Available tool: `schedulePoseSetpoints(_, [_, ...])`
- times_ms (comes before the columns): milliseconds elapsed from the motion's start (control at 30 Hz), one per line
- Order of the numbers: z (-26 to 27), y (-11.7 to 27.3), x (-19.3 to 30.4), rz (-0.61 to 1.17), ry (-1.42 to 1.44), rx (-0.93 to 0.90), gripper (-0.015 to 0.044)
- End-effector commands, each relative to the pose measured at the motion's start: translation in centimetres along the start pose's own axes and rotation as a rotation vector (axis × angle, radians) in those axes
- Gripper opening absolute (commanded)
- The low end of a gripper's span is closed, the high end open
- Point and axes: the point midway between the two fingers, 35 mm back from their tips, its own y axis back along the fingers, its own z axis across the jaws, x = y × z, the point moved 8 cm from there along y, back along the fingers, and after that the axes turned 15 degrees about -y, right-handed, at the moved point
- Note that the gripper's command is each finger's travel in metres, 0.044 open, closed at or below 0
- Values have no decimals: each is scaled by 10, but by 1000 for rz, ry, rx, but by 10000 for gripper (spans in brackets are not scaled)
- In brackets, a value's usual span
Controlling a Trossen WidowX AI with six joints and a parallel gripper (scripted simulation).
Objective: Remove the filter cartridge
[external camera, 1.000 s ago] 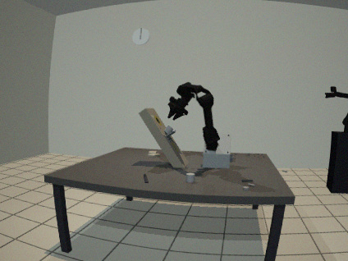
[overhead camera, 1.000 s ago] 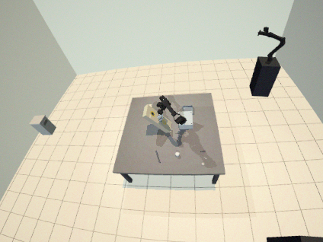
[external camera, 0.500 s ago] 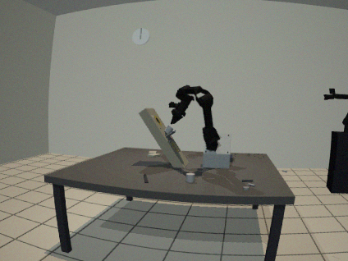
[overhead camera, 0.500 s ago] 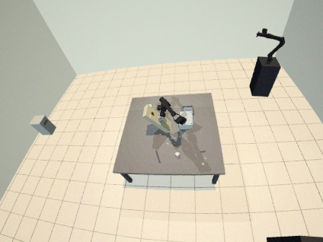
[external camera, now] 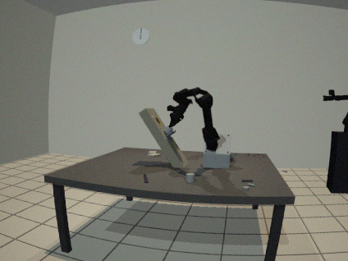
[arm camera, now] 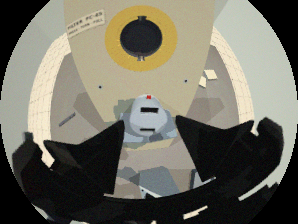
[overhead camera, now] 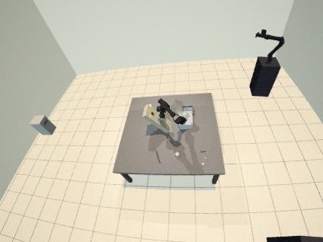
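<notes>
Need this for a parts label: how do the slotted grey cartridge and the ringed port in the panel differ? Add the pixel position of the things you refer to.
The cartridge [overhead camera: 160, 119] [external camera: 168, 130] [arm camera: 148, 120] is pale grey with a red mark; the ringed port [overhead camera: 152, 113] [external camera: 157, 120] [arm camera: 141, 38] is dark inside a yellow ring.
The cartridge stands out as a solid piece, while the port is a recess.
The cartridge sits lower, the port higher.
Shared: each has a pair of features, slots on the cartridge, notches on the port.

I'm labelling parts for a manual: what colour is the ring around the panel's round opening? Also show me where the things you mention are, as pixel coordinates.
Golden yellow; the ring [overhead camera: 152, 113] [arm camera: 113, 38] shows best in the wrist view.
</notes>
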Motion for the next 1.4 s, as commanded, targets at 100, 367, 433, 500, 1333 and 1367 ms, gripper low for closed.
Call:
schedulePoseSetpoints(100, [1,-12,1,-3,-5,-6,305])
schedulePoseSetpoints(367, [1,-16,1,1,1,-1,252])
schedulePoseSetpoints(433, [1,-16,1,1,1,-1,219])
schedulePoseSetpoints(500, [1,-16,1,1,1,-1,206])
schedulePoseSetpoints(1333, [5,22,-25,1,-3,6,0])
schedulePoseSetpoints(1367, [4,27,-26,1,-3,7,0])
